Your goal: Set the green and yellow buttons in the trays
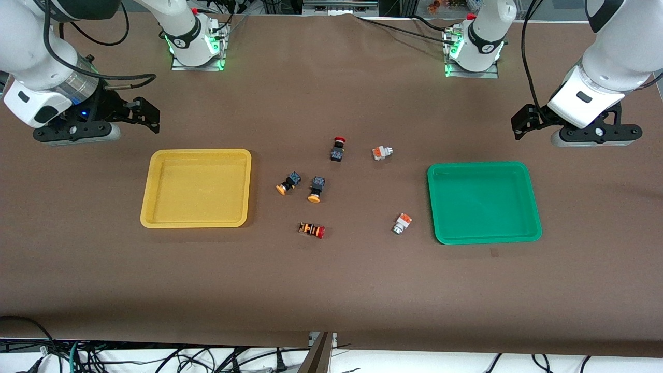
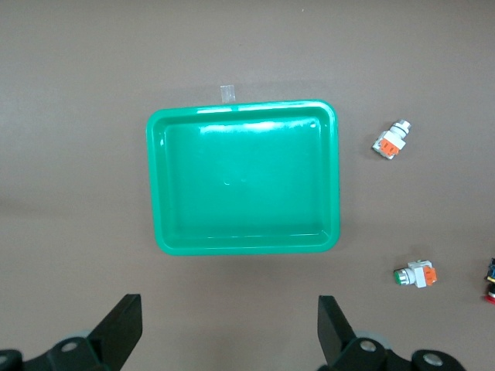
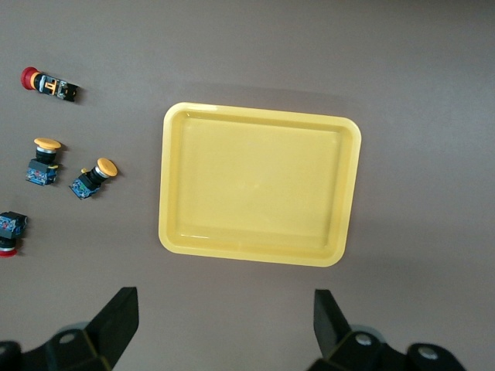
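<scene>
Both end effectors — left (image 2: 226, 340), right (image 3: 224, 336) — hang wide apart, seemingly off the trays' (image 1: 481, 168) rims.

Both arms wear glossy white shells with grey joint bands — black cables loop along them. Each base glows green on a metal plate. Above the black fingers (image 2: 124, 328) sits a black hand block with a pale grey camera bar — round screws show beside them.
</scene>
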